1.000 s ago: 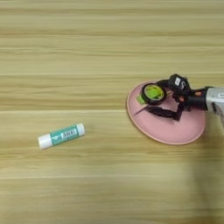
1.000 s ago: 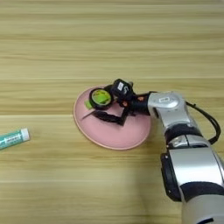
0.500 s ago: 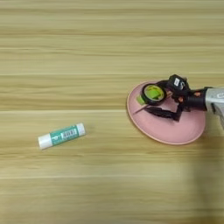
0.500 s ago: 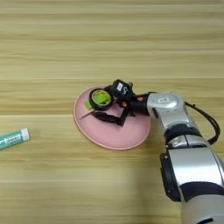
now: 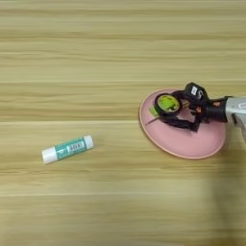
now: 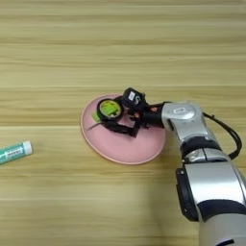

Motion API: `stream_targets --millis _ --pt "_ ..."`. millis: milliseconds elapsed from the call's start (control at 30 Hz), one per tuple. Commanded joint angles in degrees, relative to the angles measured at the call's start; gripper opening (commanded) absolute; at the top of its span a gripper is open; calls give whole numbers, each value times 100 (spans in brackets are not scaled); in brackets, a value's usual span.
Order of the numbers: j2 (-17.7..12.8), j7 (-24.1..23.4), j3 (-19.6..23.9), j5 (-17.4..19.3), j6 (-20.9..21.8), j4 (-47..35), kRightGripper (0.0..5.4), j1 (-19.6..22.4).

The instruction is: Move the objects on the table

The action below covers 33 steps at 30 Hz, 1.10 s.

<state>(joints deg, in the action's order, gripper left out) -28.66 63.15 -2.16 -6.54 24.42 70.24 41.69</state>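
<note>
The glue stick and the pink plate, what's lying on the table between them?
Nothing: only bare table separates the glue stick from the pink plate, as the left eye view shows. The tape roll sits on the plate.

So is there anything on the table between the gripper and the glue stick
Nothing visible. The right gripper sits over the pink plate at the black tape roll. The glue stick lies far to its left, with only bare wooden table between them.
</note>
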Motion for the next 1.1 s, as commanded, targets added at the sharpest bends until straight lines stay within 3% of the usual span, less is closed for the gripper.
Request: stream_targets --millis 33,633,900,1100 --pt "-167 -147 79 89 81 -204 408 444" --pt "-127 -110 254 275 138 -291 404 530" --pt "-84 220 434 608 278 -656 404 564" --pt "32 630 432 927 315 -1397 404 406"
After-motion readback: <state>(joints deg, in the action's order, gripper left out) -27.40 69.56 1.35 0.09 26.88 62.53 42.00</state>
